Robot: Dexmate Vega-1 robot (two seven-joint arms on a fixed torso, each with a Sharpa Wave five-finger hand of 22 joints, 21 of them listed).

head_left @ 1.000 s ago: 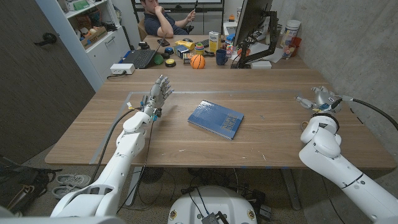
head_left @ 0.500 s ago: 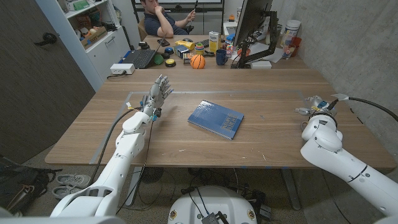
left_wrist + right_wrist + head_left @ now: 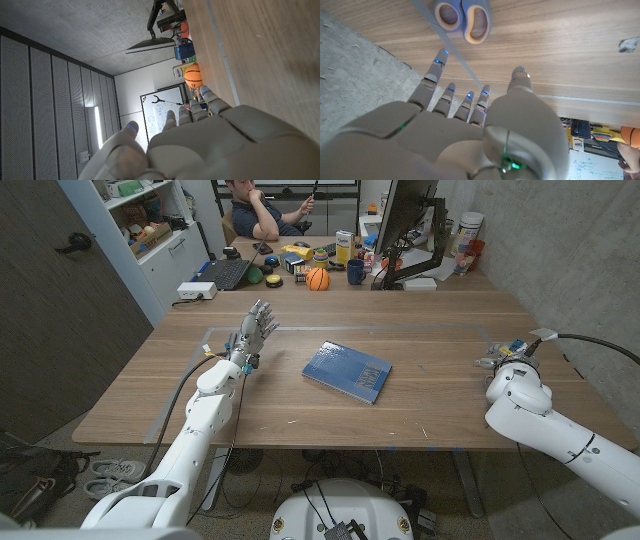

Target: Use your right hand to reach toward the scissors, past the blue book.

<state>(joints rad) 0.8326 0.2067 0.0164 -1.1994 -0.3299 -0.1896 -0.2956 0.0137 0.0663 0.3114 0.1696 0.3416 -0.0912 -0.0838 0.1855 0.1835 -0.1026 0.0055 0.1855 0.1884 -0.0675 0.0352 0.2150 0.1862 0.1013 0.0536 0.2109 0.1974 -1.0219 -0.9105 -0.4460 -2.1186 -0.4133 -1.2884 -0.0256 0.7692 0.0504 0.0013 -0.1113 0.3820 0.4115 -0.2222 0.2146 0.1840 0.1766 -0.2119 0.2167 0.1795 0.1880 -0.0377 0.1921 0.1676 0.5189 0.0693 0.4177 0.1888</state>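
Observation:
The blue book (image 3: pixel 347 371) lies closed near the middle of the wooden table (image 3: pixel 420 405). My right hand (image 3: pixel 507 356) hovers low over the table's right side, well to the right of the book. In the right wrist view this right hand (image 3: pixel 470 125) is open with fingers spread, and its fingertips (image 3: pixel 442 56) point at the scissors (image 3: pixel 463 15). Just the scissors' blue handle loops show, a short gap beyond the fingertips and untouched. My left hand (image 3: pixel 256 329) stands upright over the table's left side, fingers apart and empty; the left wrist view shows this left hand (image 3: pixel 210 145) from behind.
A grey tape line (image 3: pixel 451 49) runs across the table past the scissors. At the far end stand an orange ball (image 3: pixel 317 278), a blue mug (image 3: pixel 356 271), a laptop (image 3: pixel 225 272) and a monitor (image 3: pixel 405 220). A person (image 3: pixel 262 210) sits behind. A concrete wall (image 3: pixel 590 260) is close on the right.
My right arm has swung so the hand sits lower and slightly nearer me over the table's right side. The left hand and the book have stayed put.

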